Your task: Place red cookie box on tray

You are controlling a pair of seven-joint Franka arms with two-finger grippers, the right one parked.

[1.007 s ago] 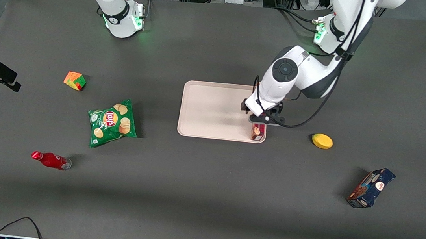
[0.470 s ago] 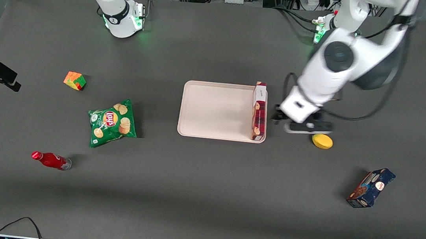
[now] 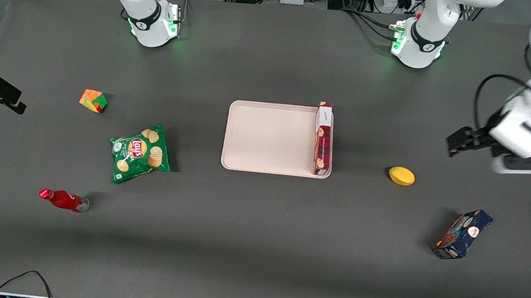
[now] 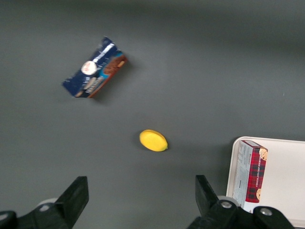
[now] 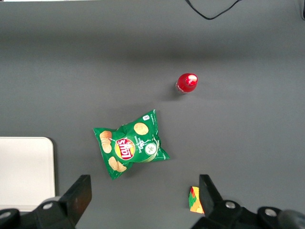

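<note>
Looks done imo: red cookie box (image 3: 324, 139) lies on the tray (image 3: 267, 137) along its edge. Gripper (image 4: 138, 200) spread, empty, high over bench w/ nothing left.

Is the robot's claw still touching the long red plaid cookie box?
Apart. In the front view the open gripper hangs high toward the working arm's end of the table, with bare mat between it and the red cookie box lying on the beige tray.
</note>
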